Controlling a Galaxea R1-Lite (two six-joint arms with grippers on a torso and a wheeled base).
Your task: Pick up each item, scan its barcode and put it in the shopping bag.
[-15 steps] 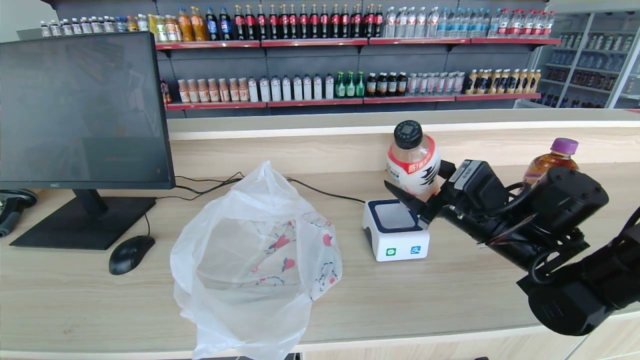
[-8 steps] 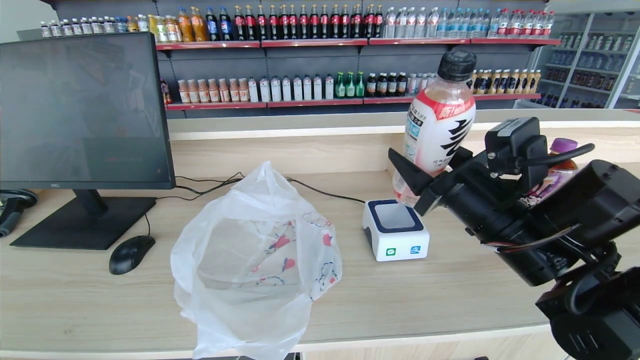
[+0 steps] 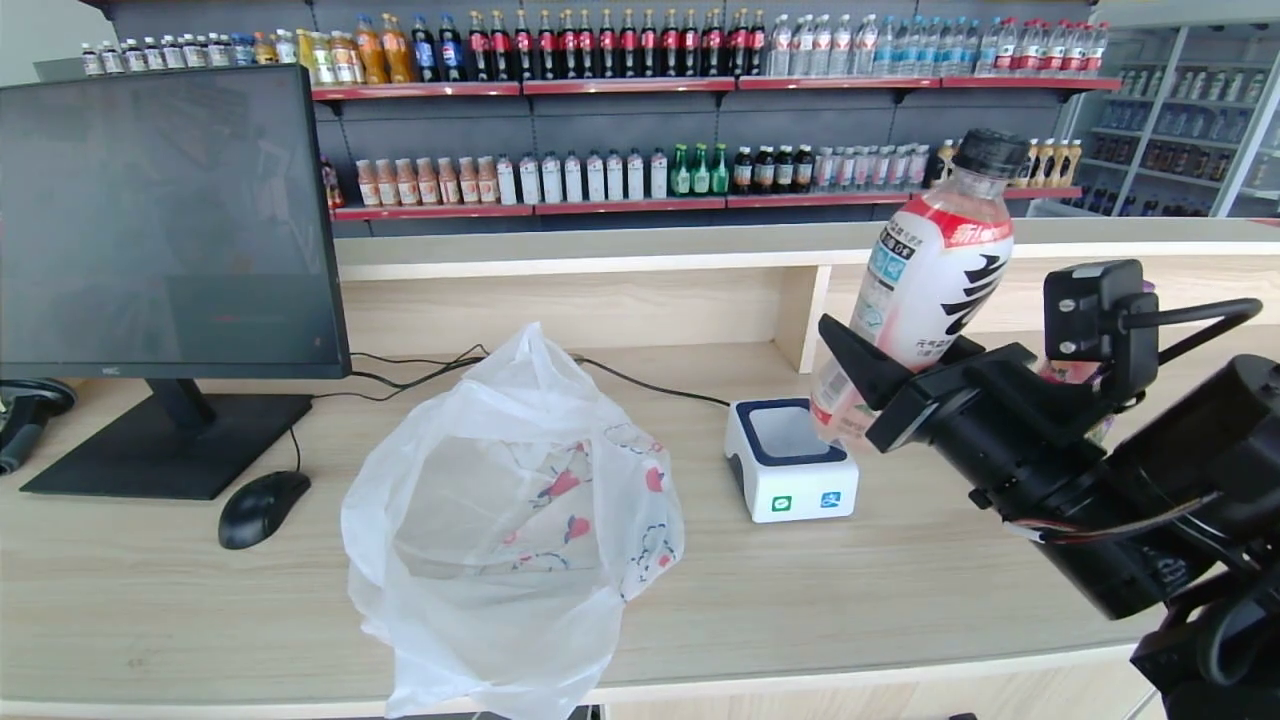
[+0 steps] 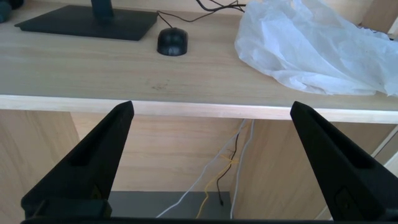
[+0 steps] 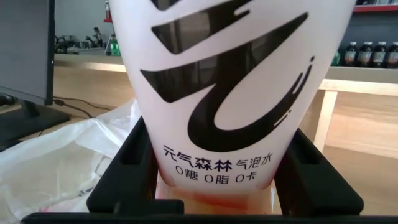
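Bottle: the white-labelled drink bottle (image 3: pixel 925 290) hangs tilted in the air, its base just above the far right corner of the barcode scanner (image 3: pixel 790 470).
Right claw: the right claw (image 3: pixel 875 375) is clamped on the bottle's lower body.
Left claw: the left claw (image 4: pixel 211 109) has its fingers apart and empty, below the bench's (image 3: pixel 900 580) front edge.
Shopping bag: the shopping bag (image 3: pixel 510 540) sits at the middle of the front edge, left of the scanner; I cannot tell whether it holds anything.
Done: this bottle is lifted and brought to the scanner.
Left: the scan looks to be in hand; bagging is not yet done.
Change: over the last second the bottle has risen from behind the scanner, and since half a second ago it has shifted right and leaned further.
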